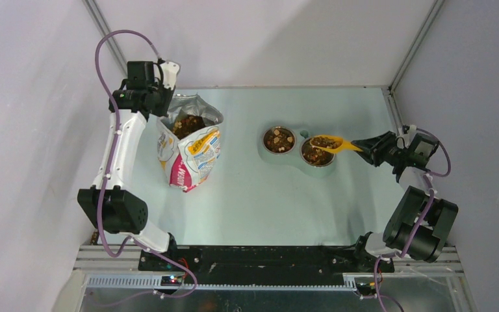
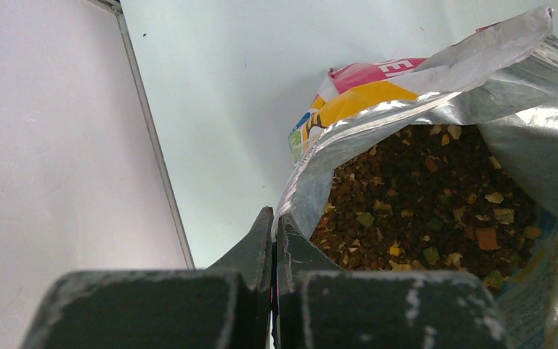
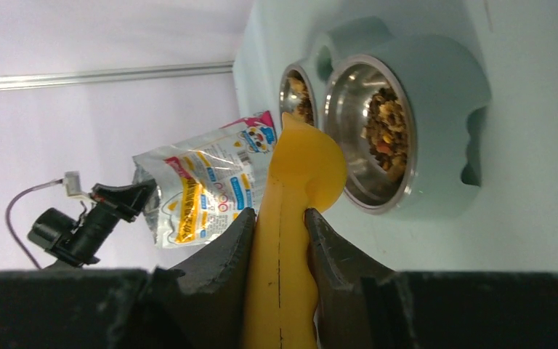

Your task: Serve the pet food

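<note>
Brown and tan pet food (image 2: 421, 203) fills the open white foil bag (image 1: 191, 153) left of centre. My left gripper (image 1: 160, 97) is shut on the bag's rim (image 2: 298, 211) and holds it open. My right gripper (image 1: 371, 147) is shut on the handle of the yellow scoop (image 1: 334, 144), whose bowl holds kibble above the right bowl (image 1: 316, 155) of the grey double feeder (image 1: 297, 162). Both bowls hold pet food (image 1: 278, 140). In the right wrist view the scoop (image 3: 298, 182) is edge-on beside the right bowl (image 3: 378, 134).
Grey walls with metal rails close the table on the left, back and right. The arm bases stand on a black rail (image 1: 260, 260) at the near edge.
</note>
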`<state>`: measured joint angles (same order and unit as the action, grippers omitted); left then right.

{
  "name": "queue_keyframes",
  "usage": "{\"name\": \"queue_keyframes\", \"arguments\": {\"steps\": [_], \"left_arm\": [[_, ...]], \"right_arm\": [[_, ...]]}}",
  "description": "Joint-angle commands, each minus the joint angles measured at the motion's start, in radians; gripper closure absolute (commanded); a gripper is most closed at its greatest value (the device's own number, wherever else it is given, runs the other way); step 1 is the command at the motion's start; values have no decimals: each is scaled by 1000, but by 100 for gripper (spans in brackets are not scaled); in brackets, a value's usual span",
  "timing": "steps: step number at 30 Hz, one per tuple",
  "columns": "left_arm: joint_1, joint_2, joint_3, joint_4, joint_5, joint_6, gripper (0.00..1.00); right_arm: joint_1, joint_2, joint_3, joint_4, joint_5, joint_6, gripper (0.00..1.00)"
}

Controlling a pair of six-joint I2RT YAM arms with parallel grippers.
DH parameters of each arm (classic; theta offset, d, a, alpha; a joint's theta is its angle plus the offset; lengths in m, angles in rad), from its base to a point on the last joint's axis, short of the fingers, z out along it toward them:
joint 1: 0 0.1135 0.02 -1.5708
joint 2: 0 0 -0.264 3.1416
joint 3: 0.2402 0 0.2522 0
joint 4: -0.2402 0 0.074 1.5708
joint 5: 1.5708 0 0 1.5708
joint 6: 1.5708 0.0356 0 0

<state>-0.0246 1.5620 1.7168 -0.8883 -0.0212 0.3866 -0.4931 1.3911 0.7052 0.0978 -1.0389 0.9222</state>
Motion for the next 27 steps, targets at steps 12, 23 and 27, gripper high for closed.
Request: {"name": "queue_keyframes", "arguments": {"steps": [12,23,27], "left_arm": [[20,-16,-19,61,59,-23,100],[20,-19,-31,70,85,-18,100],[20,-29,-34,74,94,-22,100]], "right_arm": [[49,-115,150,-463,211,-449,100],[188,-174,268,-582,454,-613,100],[203,-165,312,-611,493,-671,100]]}}
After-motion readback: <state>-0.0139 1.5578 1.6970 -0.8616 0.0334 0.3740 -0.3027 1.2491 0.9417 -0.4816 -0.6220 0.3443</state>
